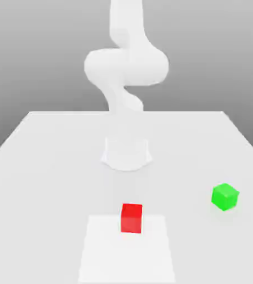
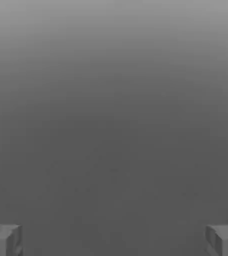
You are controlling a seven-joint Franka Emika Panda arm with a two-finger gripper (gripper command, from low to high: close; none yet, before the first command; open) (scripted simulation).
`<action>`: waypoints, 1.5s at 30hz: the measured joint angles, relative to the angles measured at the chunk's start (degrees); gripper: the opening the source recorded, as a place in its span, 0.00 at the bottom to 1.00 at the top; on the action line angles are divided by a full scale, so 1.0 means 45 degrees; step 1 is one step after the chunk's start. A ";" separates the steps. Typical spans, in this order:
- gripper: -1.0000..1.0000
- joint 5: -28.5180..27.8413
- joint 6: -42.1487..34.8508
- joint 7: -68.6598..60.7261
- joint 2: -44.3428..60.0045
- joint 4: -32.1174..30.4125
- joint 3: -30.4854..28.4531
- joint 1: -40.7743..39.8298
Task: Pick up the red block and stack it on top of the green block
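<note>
A pale table (image 1: 51, 155) spreads wide and flat under even, soft light. Behind the table, a plain grey backdrop (image 1: 34, 50) rises, lighter toward the top. On the table's near edge lies a whiter square patch (image 1: 104, 255). In the hand view, a smooth grey gradient, darkening downward.

flat, even, bright light in the exterior view; the arm (image 1: 126, 72) and table (image 1: 40, 166) wash out nearly white, edges soft. a faint shadow sits under the green block (image 1: 225, 197), and the red block (image 1: 131, 217) has a darker front face. the hand view is dim, a smooth grey gradient, darker lower down.
</note>
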 joint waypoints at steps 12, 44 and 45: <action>0.50 0.0181 0.3671 0.0792 0.4854 -0.4580 0.0395 -0.0060; 0.00 0.0241 0.5698 -0.0309 0.8016 -0.6871 0.0928 0.1363; 0.00 0.0299 0.5603 -0.0778 0.7966 -0.6826 0.1092 0.1676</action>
